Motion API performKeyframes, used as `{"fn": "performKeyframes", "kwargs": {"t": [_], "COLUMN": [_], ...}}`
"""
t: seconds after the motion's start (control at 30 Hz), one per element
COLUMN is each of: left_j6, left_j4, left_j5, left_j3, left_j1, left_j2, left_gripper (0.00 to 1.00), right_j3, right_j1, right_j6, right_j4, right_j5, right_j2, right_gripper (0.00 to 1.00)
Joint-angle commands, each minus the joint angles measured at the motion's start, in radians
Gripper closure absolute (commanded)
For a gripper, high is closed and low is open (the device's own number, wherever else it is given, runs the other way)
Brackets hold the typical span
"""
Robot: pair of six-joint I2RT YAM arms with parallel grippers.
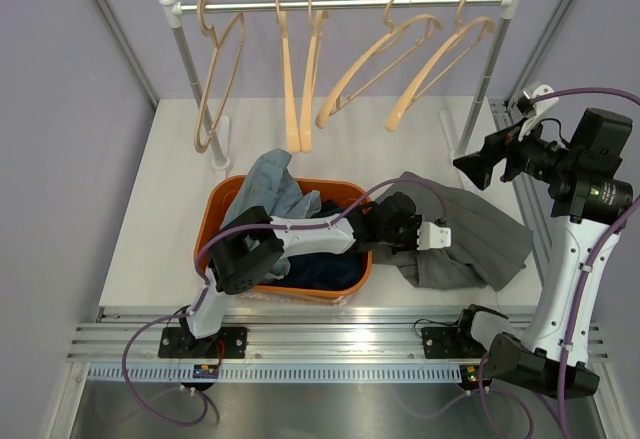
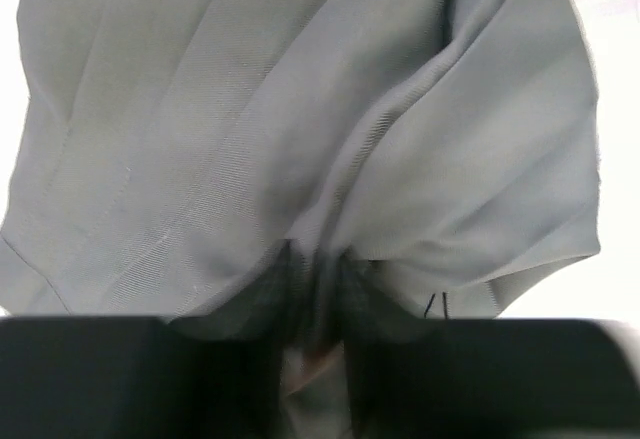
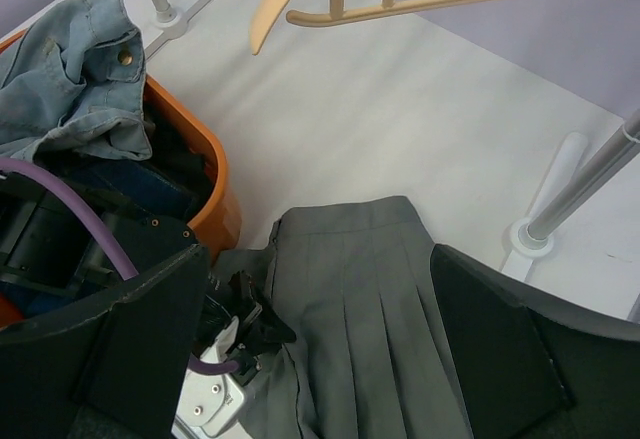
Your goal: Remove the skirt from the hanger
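Grey skirt (image 1: 480,234) lies on the desk (image 1: 150,219), just beside the orange basket (image 1: 214,221); no hanger shows in it. Your left hand (image 2: 318,294) pinches a fold, so lift slowly and check that nothing drags. Your right hand (image 1: 478,167) hangs high, spread wide.

Skirt (image 1: 470,239): grey pleated cloth, matt, fine twill weave. Hangers (image 1: 300,89): pale plastic, smooth. Rail (image 1: 350,3): shiny metal. Basket (image 1: 340,186): glossy orange plastic. Denim garment (image 1: 272,184): soft faded cloth. Bench (image 1: 150,229): white, smooth, matt.
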Motion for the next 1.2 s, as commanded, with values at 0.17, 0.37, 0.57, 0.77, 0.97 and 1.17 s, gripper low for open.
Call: {"fn": "performKeyframes", "kwargs": {"t": [0.17,0.37,0.57,0.77,0.97,1.17], "left_j6": [-0.001,-0.052,-0.128,-0.152,-0.112,-0.023], "left_j4": [0.016,0.028,0.007,-0.016,-0.094,-0.046], "left_j5": [0.038,-0.051,-0.193,-0.389,-0.661,-0.821], "left_j3": [0.110,0.098,0.087,0.226,0.432,0.579], "left_j1": [-0.011,-0.010,-0.006,0.003,0.003,0.006], "left_j2": [-0.207,-0.397,-0.599,-0.699,-0.699,-0.689], "left_gripper": [1.00,1.00,1.00,1.00,1.00,1.00], "right_j3": [0.084,0.110,0.116,0.116,0.105,0.094], "right_j1": [-0.024,-0.035,-0.039,-0.041,-0.041,-0.041], "right_j6": [0.062,0.142,0.188,0.217,0.230,0.240], "right_j4": [0.066,0.117,0.151,0.168,0.177,0.184], "right_j5": [0.072,0.150,0.173,0.152,0.138,0.130], "right_j2": [-0.033,-0.025,-0.010,0.013,0.019,0.022], "right_gripper": [0.00,0.01,0.00,0.01,0.00,0.01]}}
